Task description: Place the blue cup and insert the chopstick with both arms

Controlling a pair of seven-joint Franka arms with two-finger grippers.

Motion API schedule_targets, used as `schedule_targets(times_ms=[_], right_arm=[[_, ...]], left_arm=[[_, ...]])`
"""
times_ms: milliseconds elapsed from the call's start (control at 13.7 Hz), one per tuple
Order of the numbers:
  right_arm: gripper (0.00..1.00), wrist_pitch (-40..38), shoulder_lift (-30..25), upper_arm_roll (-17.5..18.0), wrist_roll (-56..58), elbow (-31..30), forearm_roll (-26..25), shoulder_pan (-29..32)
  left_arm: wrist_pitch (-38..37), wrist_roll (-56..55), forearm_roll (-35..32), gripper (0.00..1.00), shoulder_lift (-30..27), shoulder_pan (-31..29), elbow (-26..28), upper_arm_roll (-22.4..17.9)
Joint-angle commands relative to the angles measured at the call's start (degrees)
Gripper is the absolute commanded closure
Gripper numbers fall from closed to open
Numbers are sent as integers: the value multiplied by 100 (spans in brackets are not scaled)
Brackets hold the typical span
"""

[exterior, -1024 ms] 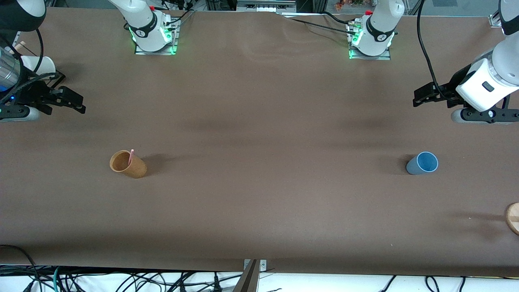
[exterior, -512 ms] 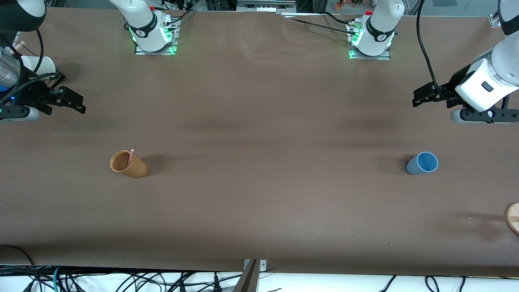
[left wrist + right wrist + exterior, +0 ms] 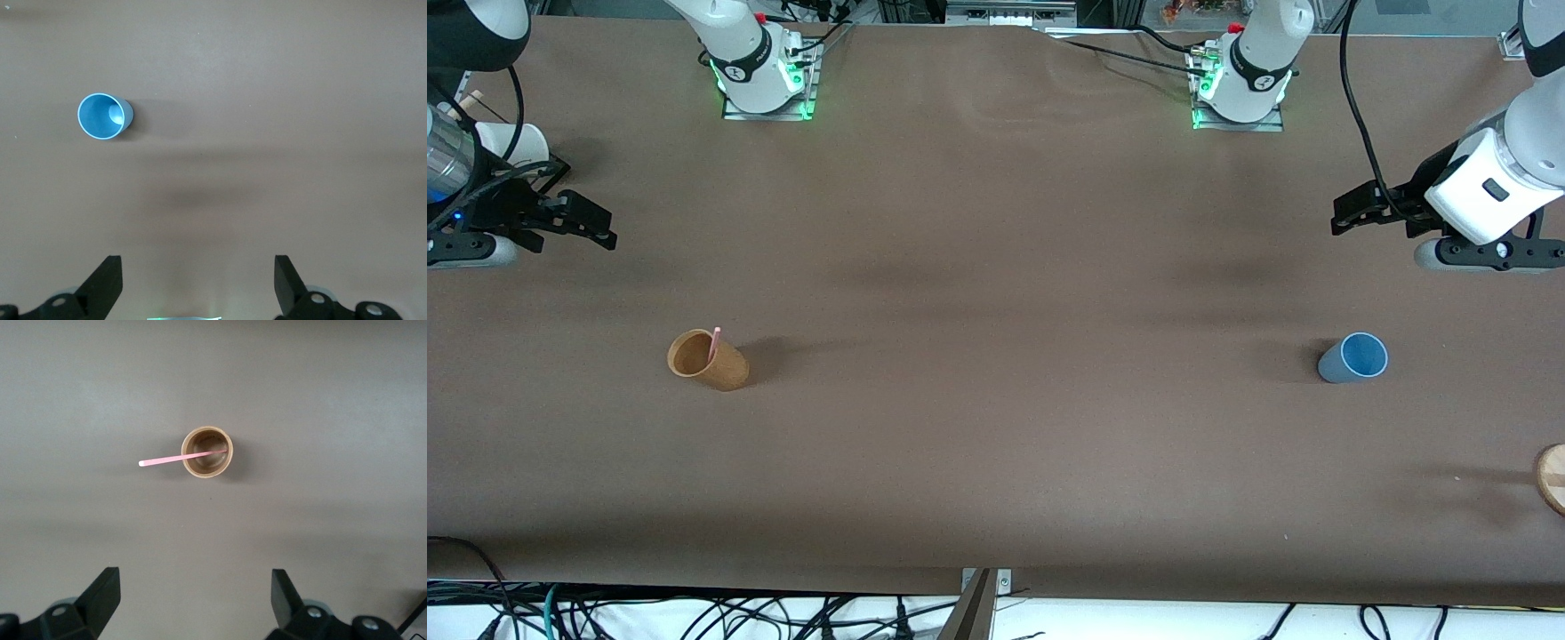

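Observation:
The blue cup [image 3: 1353,358] stands upright on the brown table toward the left arm's end; it also shows in the left wrist view [image 3: 103,116]. The pink chopstick [image 3: 714,343] leans inside an orange-brown cup [image 3: 707,359] toward the right arm's end; the right wrist view shows the chopstick [image 3: 180,458] sticking out over the cup's rim [image 3: 207,452]. My left gripper [image 3: 1352,213] is open and empty, high above the table at its own end. My right gripper [image 3: 591,227] is open and empty, high above the table at its end.
A white cup [image 3: 511,142] stands near the table edge by the right arm. A round wooden object [image 3: 1552,477] shows at the table's edge at the left arm's end. Both arm bases [image 3: 765,76] stand along the table's edge farthest from the front camera.

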State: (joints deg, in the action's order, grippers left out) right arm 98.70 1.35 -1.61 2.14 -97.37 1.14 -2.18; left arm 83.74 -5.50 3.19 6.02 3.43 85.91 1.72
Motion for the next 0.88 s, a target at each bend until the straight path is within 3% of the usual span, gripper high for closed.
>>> schedule_targets(times_ms=[0,805], right_arm=[[0,18,14,47,67,-18,27,51],[0,26,181,55,-56,17,97,60]], left_arm=[[64,66,103,0,-5,-18,13,13],[125,66,68,0,39,-27,13,-14]])
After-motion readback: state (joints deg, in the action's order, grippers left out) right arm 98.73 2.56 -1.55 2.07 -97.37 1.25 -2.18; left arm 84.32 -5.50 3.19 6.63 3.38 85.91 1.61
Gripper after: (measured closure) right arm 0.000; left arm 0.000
